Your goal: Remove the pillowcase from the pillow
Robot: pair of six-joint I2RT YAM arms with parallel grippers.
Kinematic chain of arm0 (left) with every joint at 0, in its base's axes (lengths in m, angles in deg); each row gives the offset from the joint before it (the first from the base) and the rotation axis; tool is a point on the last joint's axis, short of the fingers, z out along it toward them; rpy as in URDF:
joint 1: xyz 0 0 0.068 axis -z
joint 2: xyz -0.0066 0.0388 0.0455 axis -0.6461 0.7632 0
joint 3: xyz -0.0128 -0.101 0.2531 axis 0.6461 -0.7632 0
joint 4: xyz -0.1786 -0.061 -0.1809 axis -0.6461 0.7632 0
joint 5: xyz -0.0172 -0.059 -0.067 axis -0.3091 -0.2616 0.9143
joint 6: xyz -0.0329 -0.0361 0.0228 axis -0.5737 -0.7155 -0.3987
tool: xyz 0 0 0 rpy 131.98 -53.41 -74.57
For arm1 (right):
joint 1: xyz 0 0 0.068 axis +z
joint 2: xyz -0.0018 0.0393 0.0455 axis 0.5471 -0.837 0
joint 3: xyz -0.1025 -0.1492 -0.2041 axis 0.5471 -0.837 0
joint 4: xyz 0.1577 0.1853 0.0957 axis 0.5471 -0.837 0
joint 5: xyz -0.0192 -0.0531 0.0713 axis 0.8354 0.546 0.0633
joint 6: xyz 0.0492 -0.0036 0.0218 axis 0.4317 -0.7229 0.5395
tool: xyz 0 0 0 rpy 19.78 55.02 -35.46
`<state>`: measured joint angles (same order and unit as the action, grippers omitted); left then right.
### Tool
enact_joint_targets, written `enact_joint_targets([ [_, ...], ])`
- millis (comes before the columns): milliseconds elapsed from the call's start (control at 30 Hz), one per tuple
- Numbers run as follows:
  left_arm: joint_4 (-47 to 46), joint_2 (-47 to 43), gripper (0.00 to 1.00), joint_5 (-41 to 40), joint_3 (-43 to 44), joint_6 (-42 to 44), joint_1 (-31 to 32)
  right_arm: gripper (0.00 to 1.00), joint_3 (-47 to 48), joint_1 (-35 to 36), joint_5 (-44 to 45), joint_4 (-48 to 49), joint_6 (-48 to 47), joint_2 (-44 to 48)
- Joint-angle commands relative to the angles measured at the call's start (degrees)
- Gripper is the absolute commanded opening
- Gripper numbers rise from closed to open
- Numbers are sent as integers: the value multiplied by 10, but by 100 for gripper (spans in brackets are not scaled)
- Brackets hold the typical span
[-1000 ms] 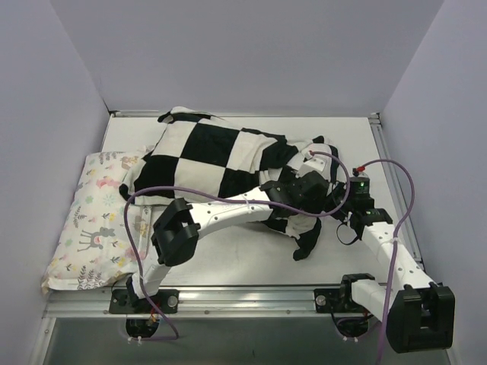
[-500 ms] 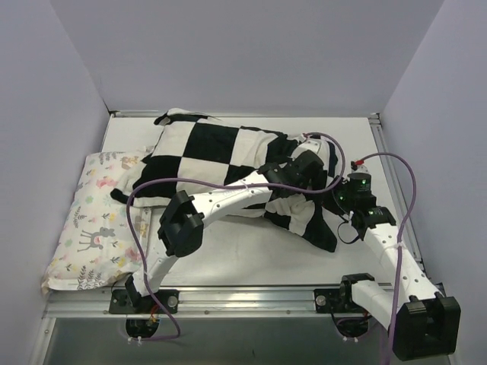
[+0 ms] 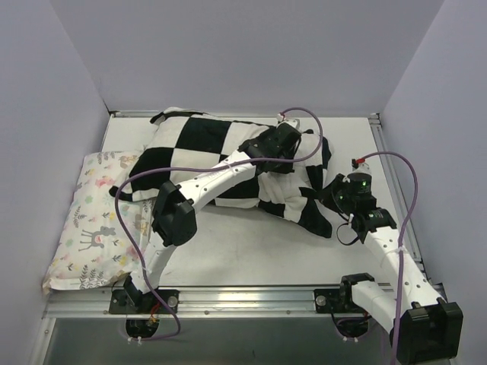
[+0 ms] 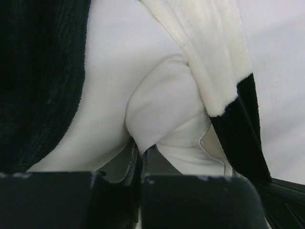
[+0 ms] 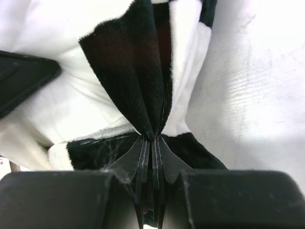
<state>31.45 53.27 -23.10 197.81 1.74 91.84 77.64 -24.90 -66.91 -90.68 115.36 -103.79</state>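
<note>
The black and white checkered pillowcase (image 3: 202, 148) lies bunched across the back of the table, still around the pillow. In the left wrist view the smooth white pillow (image 4: 157, 95) bulges out between the plush pillowcase edges (image 4: 224, 71). My left gripper (image 4: 140, 150) is shut on a fold of that white pillow fabric. From above, the left gripper (image 3: 288, 148) sits at the pillowcase's right end. My right gripper (image 5: 153, 137) is shut on a black fold of the pillowcase (image 5: 133, 71); from above, this right gripper (image 3: 333, 196) holds the cover's lower right corner.
A pale floral-print pillow (image 3: 95, 220) lies along the left side, partly under the checkered cover. Purple cables (image 3: 396, 163) loop over both arms. Walls close in on the left, back and right; a metal rail (image 3: 243, 296) runs along the near edge.
The left gripper has shut on the white fabric and moved toward the back of the table. The pillowcase's right end has stretched between the two grippers. The right gripper stays near its place.
</note>
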Motion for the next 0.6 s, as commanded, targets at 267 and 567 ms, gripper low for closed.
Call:
enact_joint_targets([
  [267, -28, -53, 0, -23, 67, -27, -131, 0, -50, -41, 31, -85, -11, -8],
  [567, -28, -72, 0, 40, 88, -58, -175, 0, -70, -44, 31, -44, -4, -44],
])
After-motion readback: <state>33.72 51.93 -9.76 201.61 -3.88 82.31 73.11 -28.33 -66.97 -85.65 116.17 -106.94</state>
